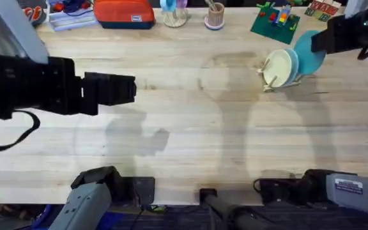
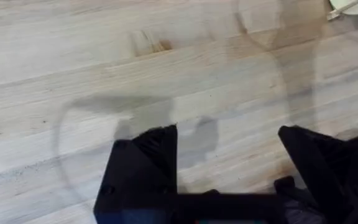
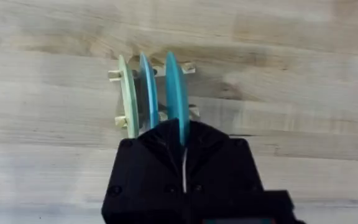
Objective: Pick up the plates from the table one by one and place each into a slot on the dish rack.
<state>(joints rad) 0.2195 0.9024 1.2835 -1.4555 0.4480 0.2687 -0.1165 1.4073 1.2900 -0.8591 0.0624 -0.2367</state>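
Plates: three, one cream [image 3: 124, 93], one light blue [image 3: 146, 87], one turquoise [image 3: 174, 93]
Dish rack [image 1: 270, 83]: one
Robot arms: two
Green baseplate [image 1: 267, 25]: one
Cups with sticks [image 1: 214, 16]: one

Pale plank worktop [image 1: 190, 128] under soft light, faint shadows pooling mid-surface; along its far edge sit an orange pouch [image 1: 124, 13], a cup of sticks [image 1: 215, 16] and a green baseplate [image 1: 274, 24] carrying bricks

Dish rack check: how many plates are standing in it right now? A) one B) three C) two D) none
C: the right wrist view shows a cream plate and a light blue plate upright side by side in the dish rack, the turquoise one still in the right claw.
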